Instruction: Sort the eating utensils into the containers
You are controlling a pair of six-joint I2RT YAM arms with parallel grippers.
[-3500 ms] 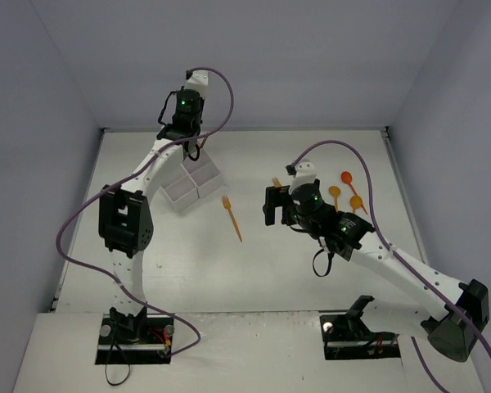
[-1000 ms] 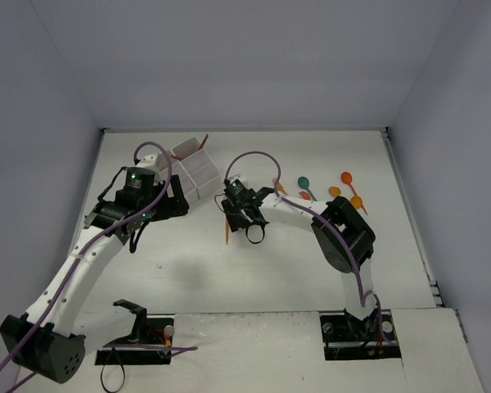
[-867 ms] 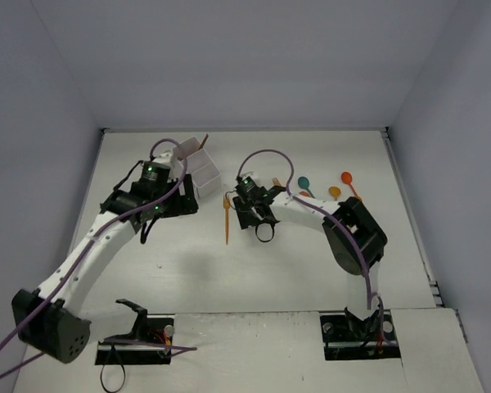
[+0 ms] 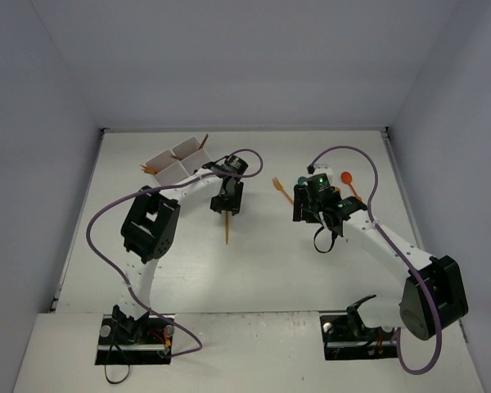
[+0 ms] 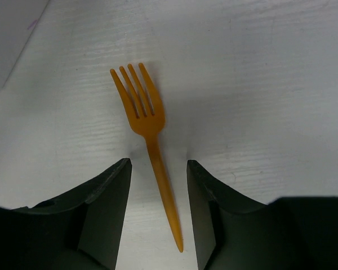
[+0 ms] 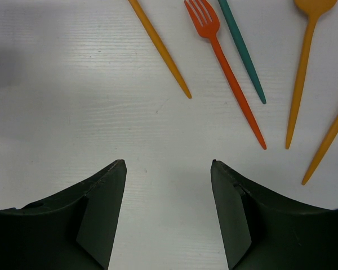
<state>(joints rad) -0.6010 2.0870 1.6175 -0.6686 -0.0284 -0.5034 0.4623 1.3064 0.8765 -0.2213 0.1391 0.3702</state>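
An orange fork (image 5: 139, 101) lies flat on the white table, tines away from me; in the top view the orange fork (image 4: 227, 231) shows below my left gripper (image 4: 229, 201). That left gripper (image 5: 158, 166) is open, a finger on each side of the fork's handle with a gap on both sides. My right gripper (image 6: 168, 164) is open and empty over bare table. Ahead of it lie a red-orange fork (image 6: 221, 59), a teal handle (image 6: 243, 59), a yellow-orange handle (image 6: 160, 50) and an orange spoon (image 6: 304, 73). The white tray of containers (image 4: 173, 161) stands at the back left.
An orange fork (image 4: 281, 190) and a red spoon (image 4: 346, 177) lie near my right gripper (image 4: 309, 205). An orange utensil tip (image 4: 150, 170) pokes out at the tray's left edge. Purple cables loop over both arms. Grey walls enclose the table.
My left arm has swung from beside the tray to over the orange fork and its jaws have opened wider astride the handle. My right arm has moved off that fork to the right.
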